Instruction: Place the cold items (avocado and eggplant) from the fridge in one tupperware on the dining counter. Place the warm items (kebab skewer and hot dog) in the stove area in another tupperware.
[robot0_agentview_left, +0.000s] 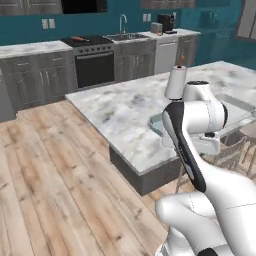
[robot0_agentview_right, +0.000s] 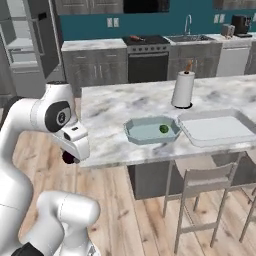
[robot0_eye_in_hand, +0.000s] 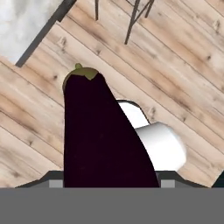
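Bare wood floor (robot0_eye_in_hand: 183, 57) beside the dining counter's edge (robot0_eye_in_hand: 41, 37), under the tool (robot0_eye_in_hand: 105, 183) pinching the eggplant (robot0_eye_in_hand: 96, 135).

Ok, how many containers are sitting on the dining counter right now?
2. The small tupperware holding the avocado is near the counter's front edge, and the larger tupperware lies beside it, by the paper towel roll.

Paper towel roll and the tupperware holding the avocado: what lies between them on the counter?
Nothing: in the right base view, bare marble counter separates the paper towel roll from the tupperware.
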